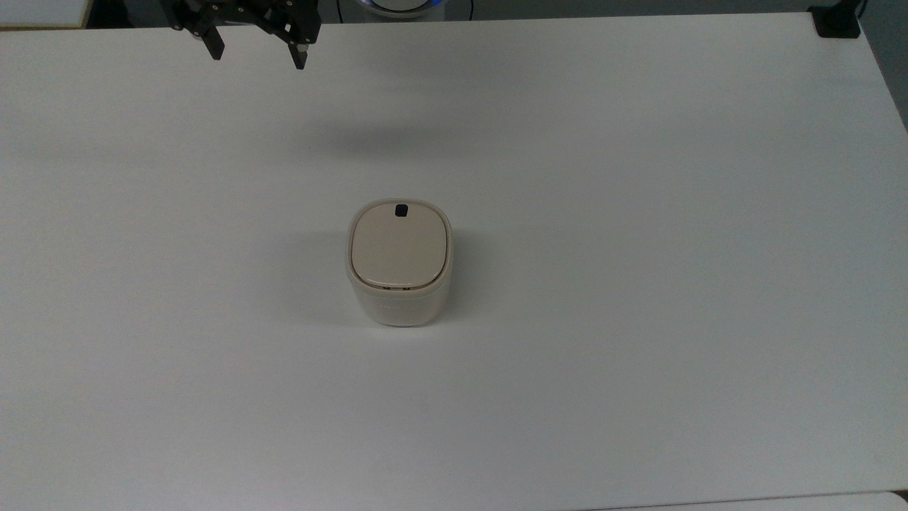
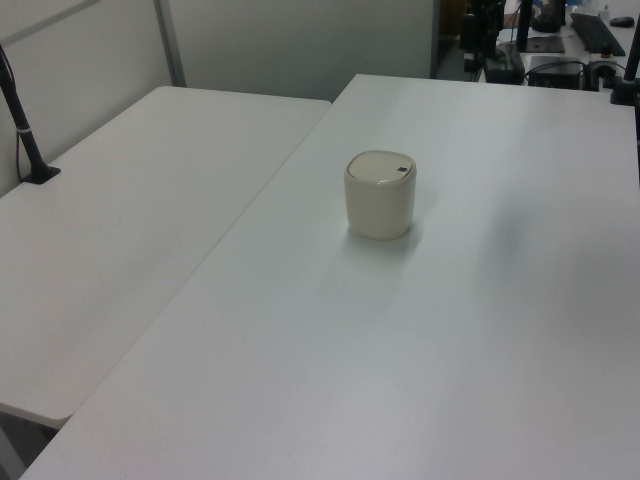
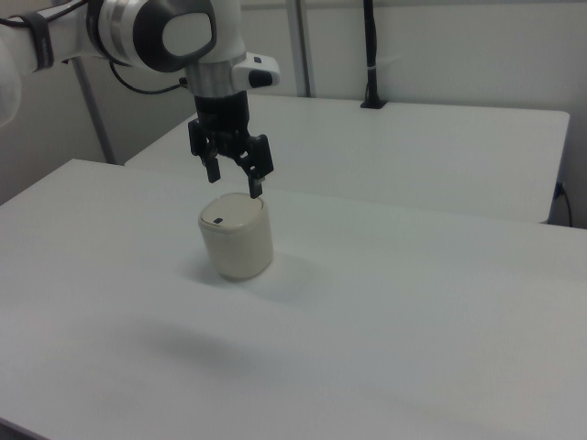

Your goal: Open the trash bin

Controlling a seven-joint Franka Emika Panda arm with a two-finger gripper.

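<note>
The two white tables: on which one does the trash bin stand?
The trash bin stands on the nearer table; the farther table carries a black pole.

**One bin on my white table**

My work surface is a plain white table (image 1: 638, 355). Directly on it stands the trash bin (image 1: 399, 264), lid closed, near the centre in the top view, its black mark at twelve o'clock.

The top view looks steeply down on the table (image 1: 638, 213); the left and right views look obliquely from opposite sides, all sharing the trash bin (image 1: 399, 262).
</note>
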